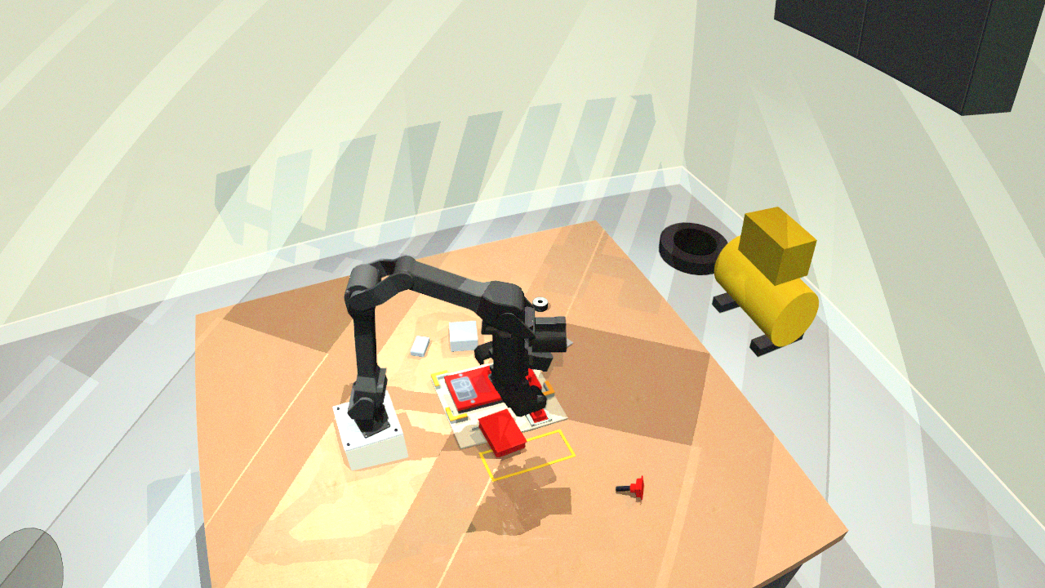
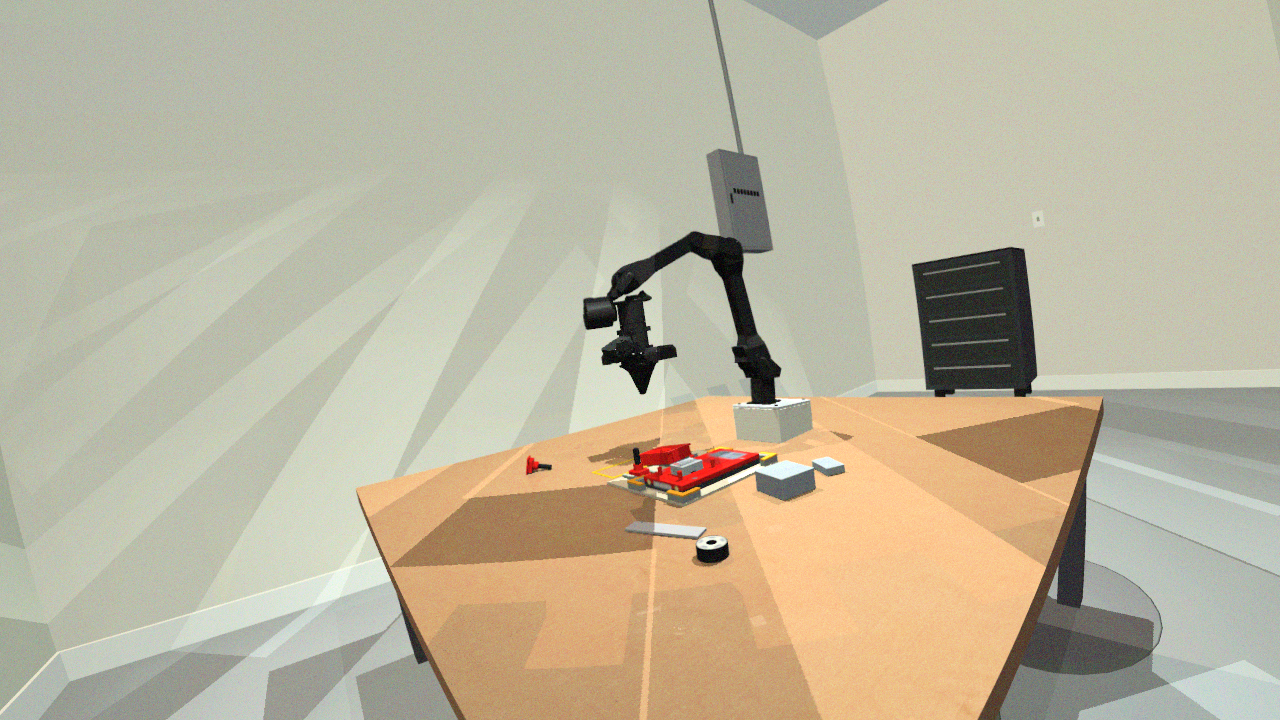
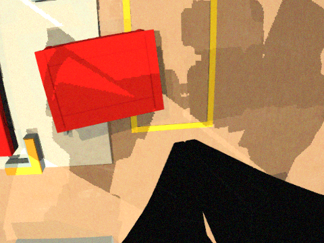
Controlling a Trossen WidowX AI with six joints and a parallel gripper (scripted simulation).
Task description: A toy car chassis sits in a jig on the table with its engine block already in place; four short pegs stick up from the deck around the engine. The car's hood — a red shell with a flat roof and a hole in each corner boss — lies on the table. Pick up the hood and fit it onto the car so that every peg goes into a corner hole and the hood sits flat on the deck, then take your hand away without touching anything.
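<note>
The red hood [image 1: 502,433] [image 2: 666,454] [image 3: 104,81] lies beside the chassis, flat face up, across the edge of the jig's pale base [image 1: 467,438] [image 3: 89,150] and the yellow outline [image 1: 533,468] [image 3: 212,67]. It looks slightly tilted; its corner holes are hidden. The red chassis [image 1: 478,398] [image 2: 733,464] [image 3: 5,135] sits in the jig with the grey engine block [image 2: 686,465] on its deck. Short red pegs show there, not all clearly. My gripper [image 2: 641,390] [image 3: 185,151] is shut and empty, above the hood's level and apart from it.
A red part with a black stem [image 2: 637,459] stands by the chassis; a similar part [image 1: 638,487] [image 2: 532,465] lies on the table. Two grey blocks [image 1: 463,336] [image 2: 785,480], a flat bar [image 2: 665,530] and a black-and-white roll [image 1: 540,303] [image 2: 711,549] lie around the jig.
</note>
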